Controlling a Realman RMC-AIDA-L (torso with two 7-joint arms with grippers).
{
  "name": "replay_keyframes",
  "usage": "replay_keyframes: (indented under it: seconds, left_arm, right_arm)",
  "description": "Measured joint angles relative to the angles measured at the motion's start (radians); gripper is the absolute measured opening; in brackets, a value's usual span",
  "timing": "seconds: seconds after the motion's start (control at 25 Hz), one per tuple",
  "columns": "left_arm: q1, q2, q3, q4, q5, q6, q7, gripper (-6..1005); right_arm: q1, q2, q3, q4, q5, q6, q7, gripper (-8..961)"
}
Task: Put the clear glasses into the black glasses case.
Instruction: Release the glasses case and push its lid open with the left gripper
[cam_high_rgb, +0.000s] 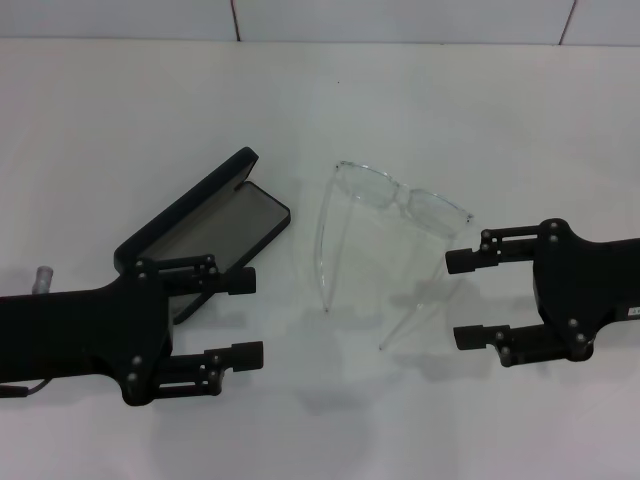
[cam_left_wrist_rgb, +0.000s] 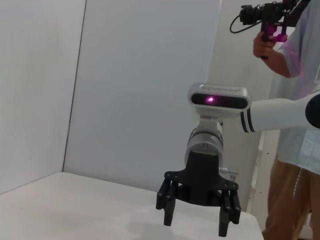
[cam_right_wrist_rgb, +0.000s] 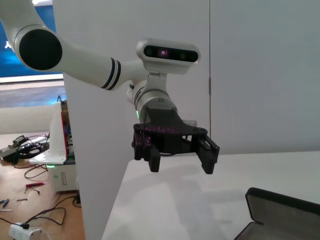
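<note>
We've got the transparent plastic clear glasses (cam_high_rgb: 385, 225) lying unfolded mid-table, temples trailing toward 6 o'clock. Our right gripper (cam_high_rgb: 462, 300), fingers spread and empty, sits just at their 4 o'clock, so it's the nearer one. The open slim black glasses case (cam_high_rgb: 215, 220) lies at 9 o'clock under our left gripper (cam_high_rgb: 250, 318), also spread wide.

Left hand (cam_high_rgb: 250, 318) and its arm cover the near end of the black glasses case (cam_high_rgb: 215, 225). Right wrist view cuts the case off at the frame edge, only one corner in shot. Clear glasses (cam_high_rgb: 385, 215) nearly vanish against the white tabletop (cam_high_rgb: 480, 110); lens outlines faint. Lid lettering too small to read.
</note>
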Motion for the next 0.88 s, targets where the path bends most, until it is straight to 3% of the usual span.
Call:
replay_keyframes:
  seconds: [0.64, 0.88]
  left_arm:
    - [0.003, -0.002, -0.003, 0.000, 0.001, 0.000, 0.000, 698]
    - [-0.001, -0.018, -0.041, -0.001, 0.001, -0.003, 0.001, 698]
  right_arm:
    - [0.000, 0.000, 0.000, 0.036, 0.041, -0.002, -0.027, 674]
    - [0.002, 0.000, 0.000, 0.045, 0.044, -0.001, -0.027, 674]
